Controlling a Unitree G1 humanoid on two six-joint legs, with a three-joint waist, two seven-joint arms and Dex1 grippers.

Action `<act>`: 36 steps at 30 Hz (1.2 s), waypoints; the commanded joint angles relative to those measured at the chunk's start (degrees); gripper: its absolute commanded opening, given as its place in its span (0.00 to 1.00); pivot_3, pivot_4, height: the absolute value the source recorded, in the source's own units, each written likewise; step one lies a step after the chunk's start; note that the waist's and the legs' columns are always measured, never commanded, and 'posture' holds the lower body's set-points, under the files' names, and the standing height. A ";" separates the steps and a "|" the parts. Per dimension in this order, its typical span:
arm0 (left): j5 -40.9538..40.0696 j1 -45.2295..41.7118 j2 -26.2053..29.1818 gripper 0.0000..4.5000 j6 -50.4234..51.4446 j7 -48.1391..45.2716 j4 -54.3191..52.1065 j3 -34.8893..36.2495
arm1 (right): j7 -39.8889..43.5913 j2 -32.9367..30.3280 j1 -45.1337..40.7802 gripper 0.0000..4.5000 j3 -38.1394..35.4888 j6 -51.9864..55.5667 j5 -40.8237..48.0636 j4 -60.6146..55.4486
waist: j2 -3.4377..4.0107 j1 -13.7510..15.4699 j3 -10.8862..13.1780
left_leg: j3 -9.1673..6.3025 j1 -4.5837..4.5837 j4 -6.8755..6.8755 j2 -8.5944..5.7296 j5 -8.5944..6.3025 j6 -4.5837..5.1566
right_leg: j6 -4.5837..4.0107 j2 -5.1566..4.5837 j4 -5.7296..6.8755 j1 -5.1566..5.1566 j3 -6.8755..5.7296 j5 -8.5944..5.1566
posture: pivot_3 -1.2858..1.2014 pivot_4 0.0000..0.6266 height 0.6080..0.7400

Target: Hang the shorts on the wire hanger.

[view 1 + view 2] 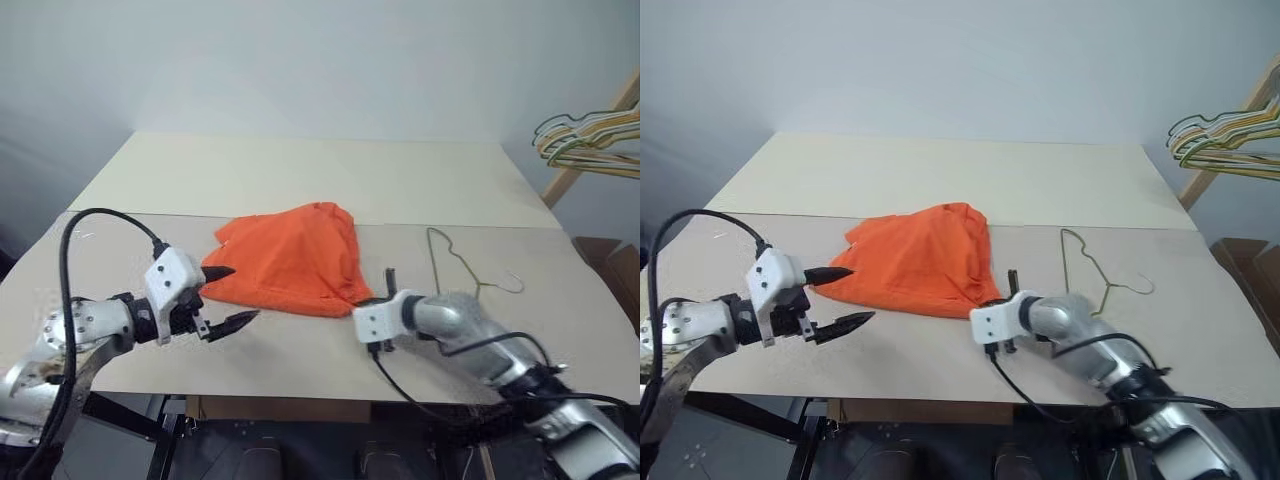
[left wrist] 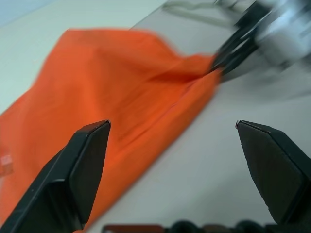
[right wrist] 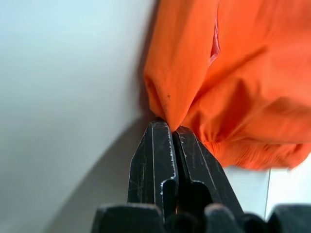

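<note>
Your right gripper (image 3: 173, 127) is closed on a corner of the shorts (image 1: 290, 258) at frame centre; left gripper (image 1: 224, 297) wide open, empty; the hanger (image 1: 462, 263) lies untouched at right, hanging not begun

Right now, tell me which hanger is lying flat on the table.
The thin grey wire hanger, lying alone on the table beside the orange shorts. The yellow, green and white hangers hang bunched on the wooden frame off to the right.
</note>
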 commanded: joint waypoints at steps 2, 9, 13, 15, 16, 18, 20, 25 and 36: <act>13.68 0.17 4.68 1.00 -15.42 -2.26 6.40 -5.52 | 3.17 -2.78 1.56 0.00 -6.40 -4.21 7.23 -3.50 | 0.00 -0.70 0.00 | 0.08 0.16 -0.09 0.03 0.00 0.00 | -0.04 0.03 0.02 0.05 0.07 -0.01 | 0.54 0.08 1.00; 26.53 -2.72 5.41 1.00 -27.96 -3.71 15.59 -14.65 | 5.68 -4.34 2.30 0.00 -10.44 -4.00 10.43 -3.84 | 0.00 -1.06 0.00 | 0.17 0.12 -0.12 0.04 0.00 0.00 | -0.08 0.02 0.04 0.01 0.09 -0.04 | 0.53 0.06 1.00; 35.28 -5.80 5.14 0.87 -33.42 -1.00 22.18 -18.70 | 6.03 -4.31 2.51 0.00 -11.41 -3.63 10.63 -4.33 | 0.07 -0.95 -0.05 | 0.20 0.16 -0.11 0.03 0.00 0.00 | -0.07 0.01 0.07 0.04 0.10 -0.04 | 0.53 0.06 1.00; 35.78 -7.48 3.28 0.73 -32.77 -0.05 24.31 -18.93 | 6.14 -4.19 2.84 0.00 -11.82 -3.23 10.90 -4.90 | 0.16 -1.08 -0.11 | 0.21 0.22 -0.11 0.04 0.00 0.00 | -0.07 0.02 0.11 0.06 0.12 -0.04 | 0.52 0.06 1.00; 35.64 -8.28 2.28 0.66 -32.21 0.17 24.98 -18.90 | 6.25 -4.16 3.03 0.00 -12.04 -2.95 11.12 -5.28 | 0.19 -1.10 -0.12 | 0.21 0.23 -0.11 0.04 0.00 0.01 | -0.07 0.02 0.12 0.07 0.13 -0.04 | 0.52 0.06 1.00; 35.80 -9.37 0.99 0.51 -32.18 0.20 26.02 -18.94 | 6.41 -4.15 3.35 0.00 -12.30 -2.59 11.38 -5.78 | 0.20 -1.17 -0.13 | 0.22 0.21 -0.11 0.05 0.00 0.01 | -0.06 0.03 0.15 0.05 0.12 -0.05 | 0.52 0.06 1.00; 36.52 -9.88 0.36 0.38 -32.95 0.17 26.91 -19.07 | 6.51 -4.18 3.63 0.00 -12.55 -2.50 11.42 -5.99 | 0.20 -1.19 -0.13 | 0.22 0.20 -0.11 0.03 0.00 0.01 | -0.06 0.02 0.15 0.04 0.13 -0.05 | 0.52 0.06 1.00; 36.65 -10.84 -0.70 0.01 -33.59 -0.05 28.34 -18.42 | 6.95 -4.29 4.56 0.00 -13.29 -2.15 11.86 -6.68 | 0.19 -1.23 -0.13 | 0.22 0.18 -0.11 0.04 0.00 0.01 | -0.06 0.02 0.16 0.03 0.13 -0.05 | 0.52 0.06 1.00; 9.89 -2.44 17.41 0.00 -35.51 -30.94 20.47 -9.95 | 24.01 -16.50 11.42 0.00 -18.31 2.28 30.12 -13.80 | 0.21 -1.54 -0.07 | 0.36 0.19 -0.15 0.11 -0.02 0.04 | -0.07 -0.05 0.14 0.02 0.13 -0.07 | 0.53 0.08 1.00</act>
